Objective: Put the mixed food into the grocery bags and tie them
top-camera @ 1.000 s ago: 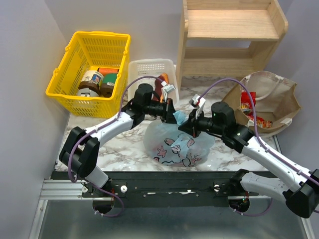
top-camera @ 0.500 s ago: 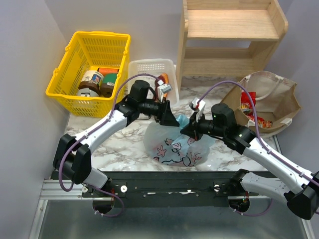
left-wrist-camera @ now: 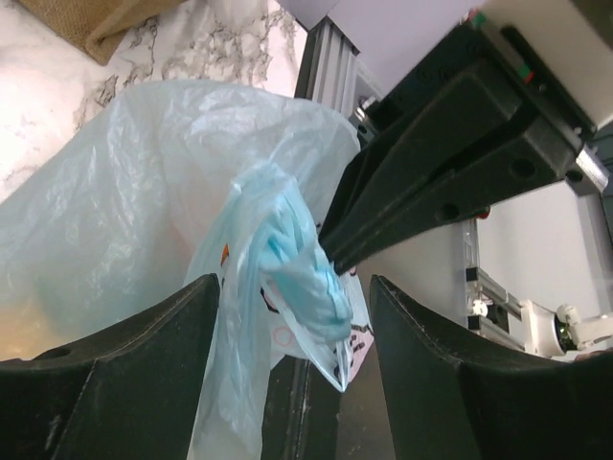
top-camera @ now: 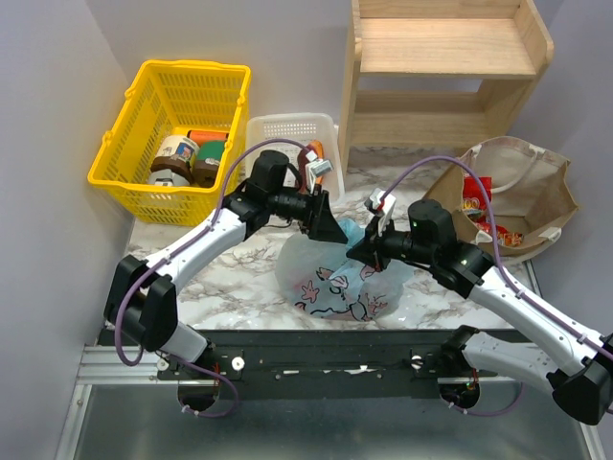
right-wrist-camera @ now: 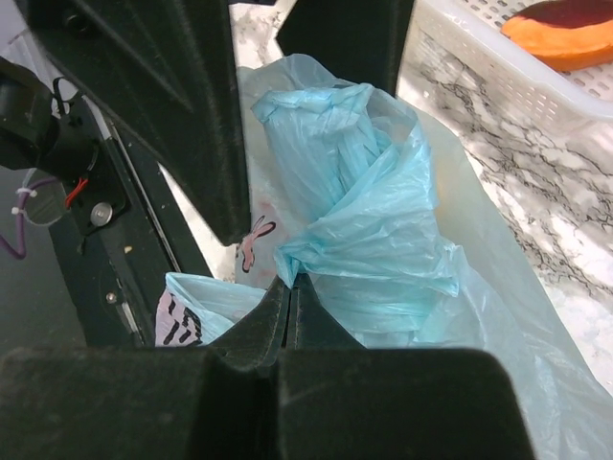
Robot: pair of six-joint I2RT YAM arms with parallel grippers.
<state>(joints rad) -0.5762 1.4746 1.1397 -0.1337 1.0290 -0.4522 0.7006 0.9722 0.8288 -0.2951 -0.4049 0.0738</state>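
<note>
Two arms reach in from the near edge of the marble table (top-camera: 230, 278) and meet over the blue bag (top-camera: 335, 287), which sits low and rounded on the table just ahead of their bases, its pink and dark cartoon prints facing up. What is inside it cannot be made out through the plastic. The bag's twisted neck (right-wrist-camera: 335, 182) stands up in a bunched rope at the far side of the bag. The right gripper (right-wrist-camera: 289, 292) is pinched tight on that plastic just under the twist, fingers pressed together with film caught between them. The left gripper (left-wrist-camera: 292, 287) faces it from the other side with its fingers spread wide. The twist hangs between them; I cannot tell if either left finger touches it. The two grippers are nearly tip to tip. Further back on the left is a white tray (top-camera: 278, 134) with an orange-and-purple wedge (top-camera: 314, 151) in it. Beside the tray is a yellow basket (top-camera: 144, 115) holding jars (top-camera: 177, 158). On the right, well apart from the blue bag, a tan bag (top-camera: 536, 182) lies open with red packets (top-camera: 476, 199) inside. A wooden shelf (top-camera: 441, 57) stands at the back wall.
</note>
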